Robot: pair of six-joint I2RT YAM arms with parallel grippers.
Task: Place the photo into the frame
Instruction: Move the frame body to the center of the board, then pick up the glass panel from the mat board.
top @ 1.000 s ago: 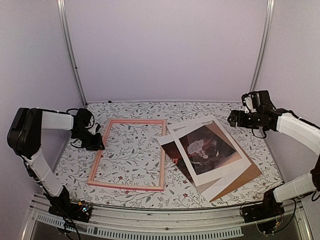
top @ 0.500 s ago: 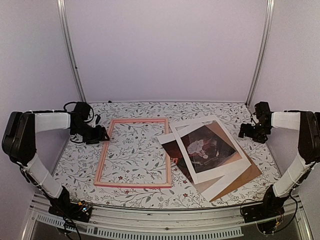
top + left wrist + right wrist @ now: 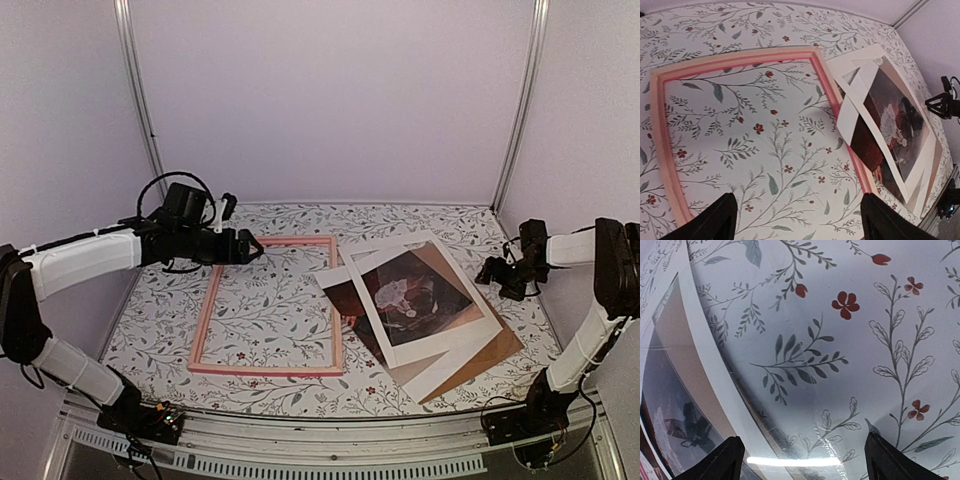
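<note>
The pink-bordered frame [image 3: 208, 312] lies flat at left centre, with only the floral table showing inside it. The photo [image 3: 403, 288], dark red-brown with a pale figure, lies to its right under a white mat [image 3: 445, 342], its corner overlapping the frame's right side [image 3: 822, 80]. My left gripper [image 3: 256, 247] hovers open over the frame's far left corner, nothing between its fingers [image 3: 797, 200]. My right gripper [image 3: 497, 272] stands open, low beside the stack's right edge [image 3: 802, 440], holding nothing. The photo [image 3: 890, 117] also shows in the left wrist view.
A brown backing board [image 3: 492, 352] sticks out under the stack at the front right. A clear sheet's shiny edge [image 3: 790, 460] runs beneath the right gripper, beside the white mat [image 3: 700, 345]. Purple walls enclose the table on three sides.
My left gripper let go of the frame's left side, opened, rose and swung right over its far corner. The frame shifted slightly right. My right gripper came down beside the stack.
</note>
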